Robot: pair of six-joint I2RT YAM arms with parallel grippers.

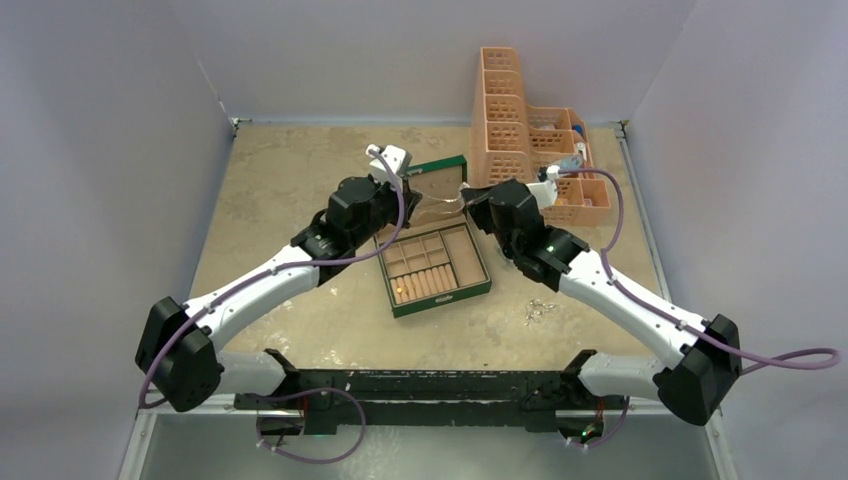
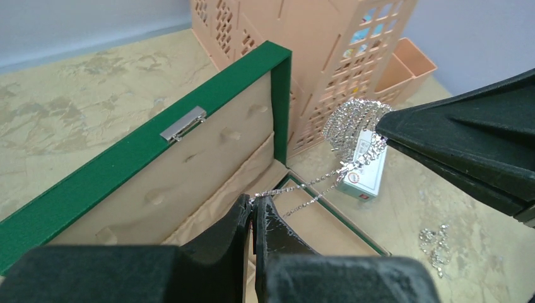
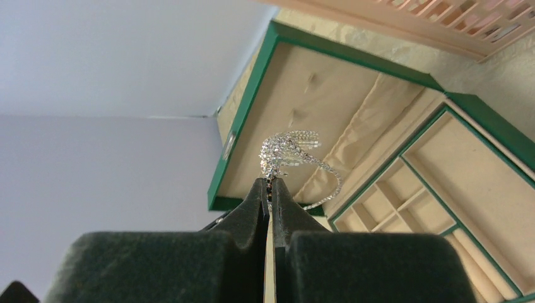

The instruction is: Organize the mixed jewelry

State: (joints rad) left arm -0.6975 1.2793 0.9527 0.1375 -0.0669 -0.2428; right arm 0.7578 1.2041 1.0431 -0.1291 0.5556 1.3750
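A silvery chain (image 1: 442,208) hangs stretched between my two grippers above the open green box (image 1: 470,290). My left gripper (image 2: 255,203) is shut on one end of the chain (image 2: 315,184). My right gripper (image 3: 270,182) is shut on a bunched, sparkling part of the chain (image 3: 287,148), which also shows in the left wrist view (image 2: 353,120). The box's lid (image 2: 126,170) stands upright behind both grippers. Its beige compartments (image 3: 404,196) lie below. More small silvery pieces (image 1: 540,310) lie loose on the table right of the box and show in the left wrist view (image 2: 435,243).
Peach lattice organiser baskets (image 1: 520,130) stand at the back right, just right of the box lid. A small white card box with red print (image 2: 366,177) lies on the table between the green box and the baskets. The sandy table top (image 1: 290,180) has walls on three sides.
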